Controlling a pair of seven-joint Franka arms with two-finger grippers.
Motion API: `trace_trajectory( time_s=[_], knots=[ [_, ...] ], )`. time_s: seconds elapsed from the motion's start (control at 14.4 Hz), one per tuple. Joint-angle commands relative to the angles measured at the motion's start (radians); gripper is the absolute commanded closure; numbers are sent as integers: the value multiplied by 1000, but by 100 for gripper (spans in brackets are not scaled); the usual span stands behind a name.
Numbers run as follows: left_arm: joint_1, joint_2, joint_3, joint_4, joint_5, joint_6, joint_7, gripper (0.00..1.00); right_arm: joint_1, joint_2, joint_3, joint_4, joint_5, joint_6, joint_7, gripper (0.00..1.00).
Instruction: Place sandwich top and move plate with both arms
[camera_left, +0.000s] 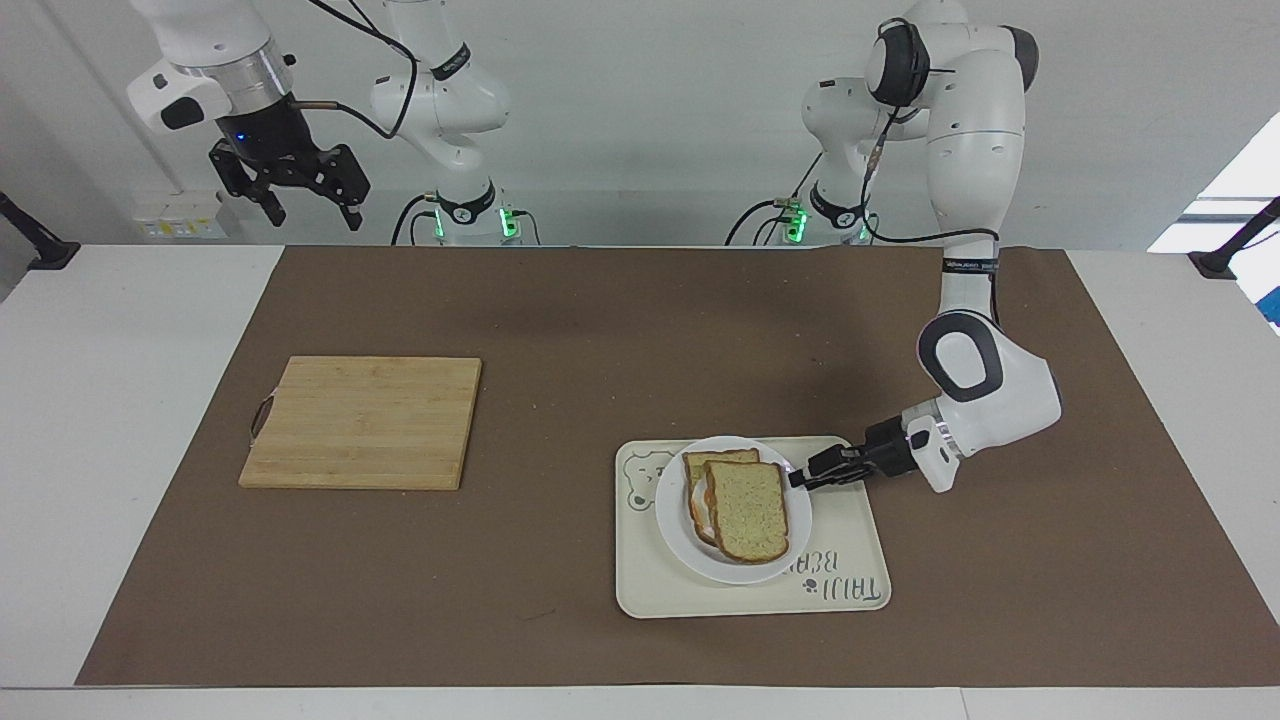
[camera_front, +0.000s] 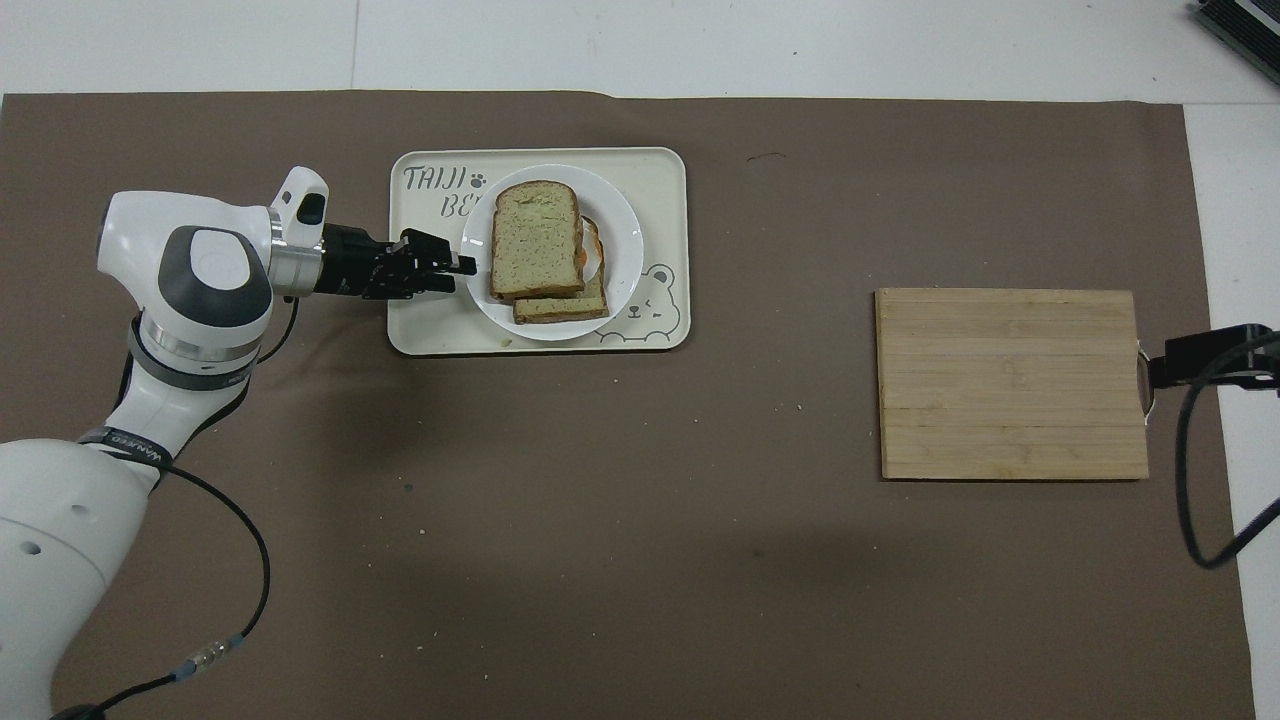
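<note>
I read the left gripper (camera_left: 797, 477) as lying low and level over the tray (camera_left: 850, 530), its fingertips right at the rim of the plate (camera_left: 675, 520) on the side toward the left arm's end of the table; whether the fingers clamp that rim or have let go of it I cannot tell. The plate sits on the tray, toward the tray's bear-drawing end, and reaches the tray's edge nearest the robots. The sandwich top (camera_left: 747, 509) lies on the plate, stacked askew on a lower slice (camera_left: 715, 460) whose crust edge shows on the side nearer the robots; a sliver of orange and white filling shows between the two slices. The tray rests on the brown mat (camera_left: 560, 330), near the mat's edge farthest from the robots. The right gripper (camera_left: 305, 205) waits raised, its fingers spread wide and holding nothing, above the table at the right arm's end. A wooden cutting board (camera_left: 365, 422) lies flat on the mat toward the right arm's end, well apart from the tray.
</note>
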Motion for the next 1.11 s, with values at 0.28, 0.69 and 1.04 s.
trace_trajectory(
  time_s=[0.28, 0.69, 1.04],
  knots=[
    [28, -121, 36, 22, 215, -23, -178, 0, -17, -8, 7, -3, 24, 8, -21, 0],
    [30, -257, 39, 32, 664, -62, -402, 0, -17, -8, 7, -3, 24, 8, -21, 0],
    [28, -383, 44, 85, 986, -269, -396, 0, -17, -8, 7, -3, 24, 8, -20, 0]
  ],
)
